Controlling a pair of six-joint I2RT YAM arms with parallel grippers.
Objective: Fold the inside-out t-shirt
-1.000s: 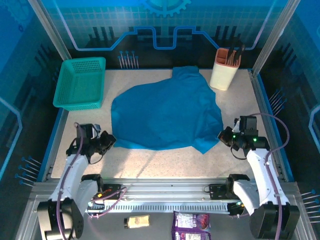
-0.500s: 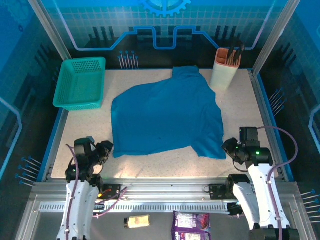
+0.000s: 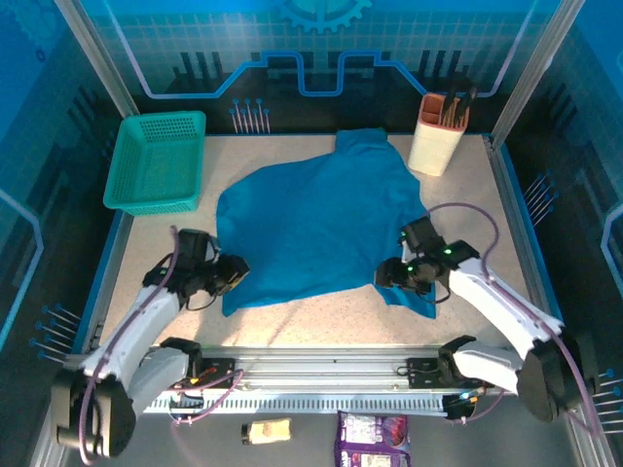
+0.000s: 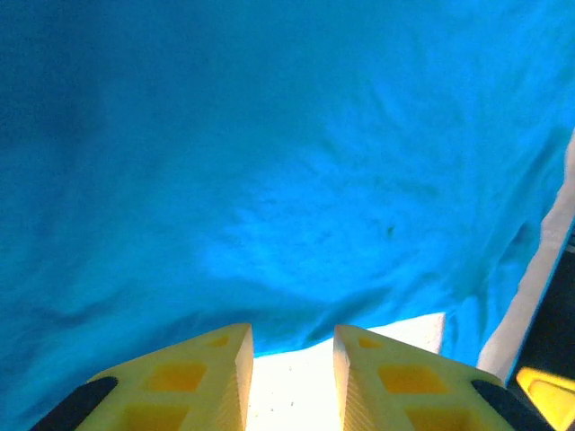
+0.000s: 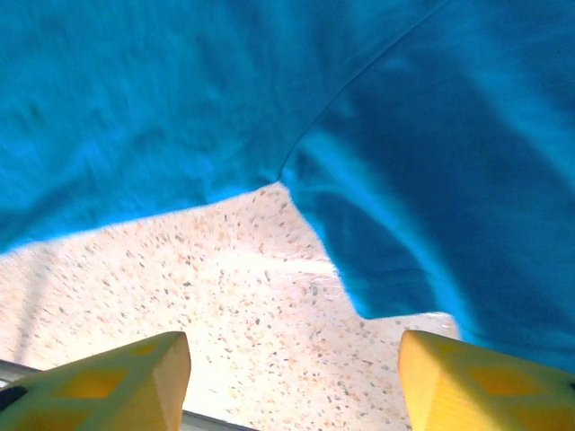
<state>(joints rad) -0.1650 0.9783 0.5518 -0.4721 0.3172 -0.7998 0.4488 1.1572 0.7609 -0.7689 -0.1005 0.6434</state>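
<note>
Blue t-shirt (image 3: 321, 224) lies ahead; left gripper (image 4: 292, 346) barely parted, right gripper (image 5: 292, 355) wide, both empty. Narrow jaws may miss the hem.

In my overhead view a teal mesh basket (image 3: 158, 161) sits upper left on the speckled counter (image 3: 311, 316); a cream holder (image 3: 436, 141) with utensils stands upper right. A tan packet (image 3: 267, 430) and a purple packet (image 3: 372, 438) lie at the bottom edge.

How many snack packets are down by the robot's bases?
2. A small tan packet sits near the frame's bottom edge, left of centre; a purple packet lies just right of it, partly cut off. More may lie out of frame.
</note>
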